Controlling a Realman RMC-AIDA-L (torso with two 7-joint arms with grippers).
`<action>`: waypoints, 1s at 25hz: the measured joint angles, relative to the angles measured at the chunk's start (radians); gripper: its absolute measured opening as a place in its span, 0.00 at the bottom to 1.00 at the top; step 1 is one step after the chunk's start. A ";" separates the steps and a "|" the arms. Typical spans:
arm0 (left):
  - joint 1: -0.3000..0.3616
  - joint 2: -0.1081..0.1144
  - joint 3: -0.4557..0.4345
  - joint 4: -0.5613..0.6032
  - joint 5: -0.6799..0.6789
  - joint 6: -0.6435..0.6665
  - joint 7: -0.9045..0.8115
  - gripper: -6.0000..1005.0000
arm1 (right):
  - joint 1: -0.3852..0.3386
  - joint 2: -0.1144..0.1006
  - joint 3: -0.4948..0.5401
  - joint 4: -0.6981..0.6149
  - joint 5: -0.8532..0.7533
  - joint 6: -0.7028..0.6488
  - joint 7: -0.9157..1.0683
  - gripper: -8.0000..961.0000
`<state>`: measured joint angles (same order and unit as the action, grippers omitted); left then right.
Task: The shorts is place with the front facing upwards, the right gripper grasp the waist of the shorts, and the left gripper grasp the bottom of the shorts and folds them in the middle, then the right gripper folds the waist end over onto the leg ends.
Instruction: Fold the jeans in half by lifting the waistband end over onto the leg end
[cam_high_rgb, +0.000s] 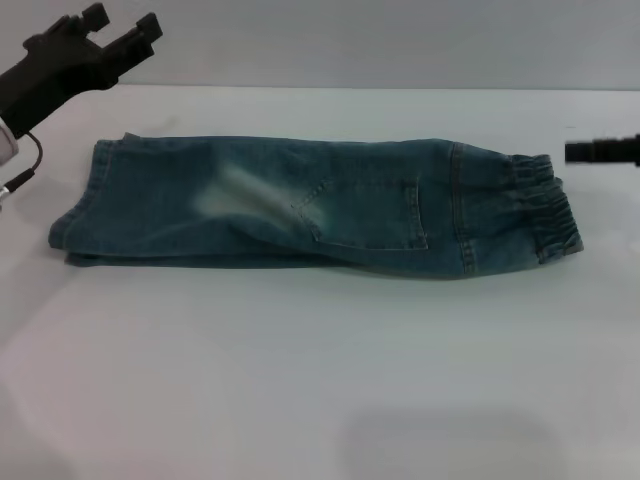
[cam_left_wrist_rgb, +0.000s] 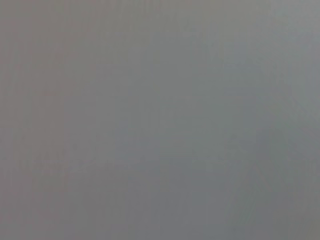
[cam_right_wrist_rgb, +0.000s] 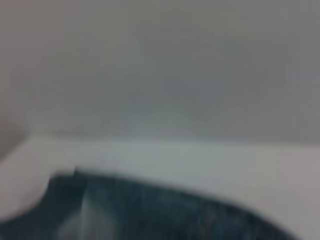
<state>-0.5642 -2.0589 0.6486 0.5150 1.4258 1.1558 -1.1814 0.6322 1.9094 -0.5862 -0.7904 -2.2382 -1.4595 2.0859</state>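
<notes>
The shorts (cam_high_rgb: 330, 210) lie flat across the white table, folded lengthwise into one long strip with a back pocket and a pale faded patch showing. The gathered waist (cam_high_rgb: 545, 205) is at the right end, and the bottom of the shorts (cam_high_rgb: 85, 210) is at the left end. My left gripper (cam_high_rgb: 122, 22) hangs raised above and behind the leg ends, open and holding nothing. Only a black tip of my right gripper (cam_high_rgb: 603, 150) shows at the right edge, just beyond the waist and apart from it. Blurred denim (cam_right_wrist_rgb: 150, 215) fills the lower part of the right wrist view.
The white table (cam_high_rgb: 320, 380) stretches bare in front of the shorts. A grey wall stands behind the table's far edge. The left wrist view shows only plain grey.
</notes>
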 joint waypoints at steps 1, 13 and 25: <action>0.002 0.000 0.000 -0.018 -0.024 0.018 0.032 0.81 | 0.022 -0.011 0.000 -0.005 -0.055 -0.029 0.024 0.67; 0.007 0.000 -0.001 -0.096 -0.074 0.047 0.121 0.81 | 0.154 0.012 -0.132 -0.017 -0.427 -0.084 0.133 0.67; 0.011 0.001 0.002 -0.113 -0.079 0.058 0.120 0.81 | 0.143 0.044 -0.142 -0.023 -0.430 -0.001 0.124 0.67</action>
<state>-0.5532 -2.0582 0.6507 0.4018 1.3473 1.2140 -1.0618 0.7753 1.9538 -0.7286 -0.8137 -2.6680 -1.4601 2.2097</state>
